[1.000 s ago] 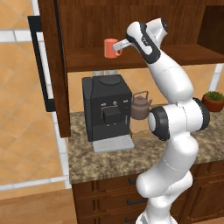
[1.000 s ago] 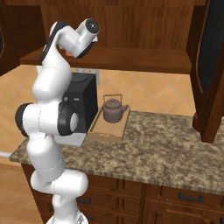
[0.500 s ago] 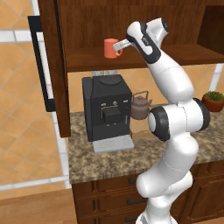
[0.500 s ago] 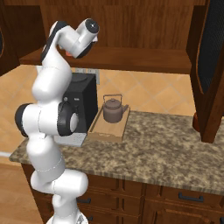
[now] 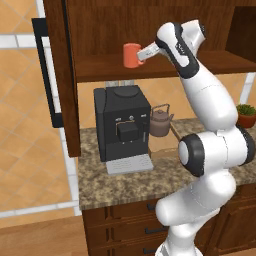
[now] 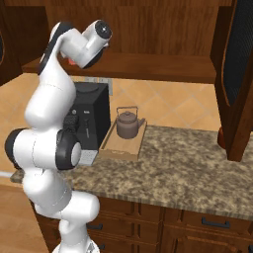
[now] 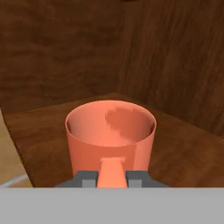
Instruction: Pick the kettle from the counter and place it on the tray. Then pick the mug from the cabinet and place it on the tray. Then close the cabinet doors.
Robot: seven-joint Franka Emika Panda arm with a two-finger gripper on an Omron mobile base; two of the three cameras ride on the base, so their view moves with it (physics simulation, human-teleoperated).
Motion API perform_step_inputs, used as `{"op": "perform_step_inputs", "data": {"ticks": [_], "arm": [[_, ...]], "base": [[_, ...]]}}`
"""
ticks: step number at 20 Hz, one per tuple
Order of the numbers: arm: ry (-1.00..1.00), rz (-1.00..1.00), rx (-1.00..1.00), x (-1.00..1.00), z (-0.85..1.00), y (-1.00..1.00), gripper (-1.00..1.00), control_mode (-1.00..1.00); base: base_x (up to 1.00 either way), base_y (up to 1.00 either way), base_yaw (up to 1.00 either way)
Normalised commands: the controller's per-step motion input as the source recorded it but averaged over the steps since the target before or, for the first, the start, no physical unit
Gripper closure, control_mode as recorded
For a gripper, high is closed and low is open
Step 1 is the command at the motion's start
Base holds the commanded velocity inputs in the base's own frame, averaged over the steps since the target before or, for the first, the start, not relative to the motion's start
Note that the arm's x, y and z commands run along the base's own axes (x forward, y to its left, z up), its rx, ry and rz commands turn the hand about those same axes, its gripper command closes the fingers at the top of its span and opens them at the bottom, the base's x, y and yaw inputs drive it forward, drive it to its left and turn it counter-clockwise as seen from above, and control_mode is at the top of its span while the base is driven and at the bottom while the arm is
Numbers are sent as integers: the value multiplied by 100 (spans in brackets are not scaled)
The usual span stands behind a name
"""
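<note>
Brown wood is all around: a dark cabinet (image 5: 150, 30) hangs on the wall with a flat wooden shelf inside, and its tall door (image 5: 62, 80) with a long black bar handle stands swung open at the left. Just off the shelf is the mug (image 5: 131, 55), small, round and orange-red, smooth and plain, held upright with its open mouth up. Its loop handle sticks out sideways toward the robot arm. The claw (image 5: 144, 54) is pinched tight on that handle; from the hand view the handle runs between the two dark fingertips (image 7: 89, 178), and the mug (image 7: 110, 133) looks hollow and bare inside.

Below the shelf is the counter (image 6: 197, 173), a speckled brown and beige stone top over dark drawers. A big black coffee machine (image 5: 122, 125) stands on it. Just beside the machine lies the tray (image 6: 122, 144), flat, light wood, with low edges. The kettle (image 6: 128, 123) sits on the tray, squat and brown-grey and shiny, with a knob on top and a thin curved handle.
</note>
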Motion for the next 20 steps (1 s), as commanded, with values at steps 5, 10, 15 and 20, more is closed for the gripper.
{"op": "perform_step_inputs", "data": {"ticks": [5,10,15,20], "arm": [[-18,0,1,-100,4,-6,100,-100],[-10,0,2,-95,12,-36,100,-100],[-1,1,3,-70,-4,-57,100,-100],[7,3,0,-47,-48,-53,100,-100]], "base": [[0,0,0],[0,0,0],[0,0,0],[0,0,0]]}}
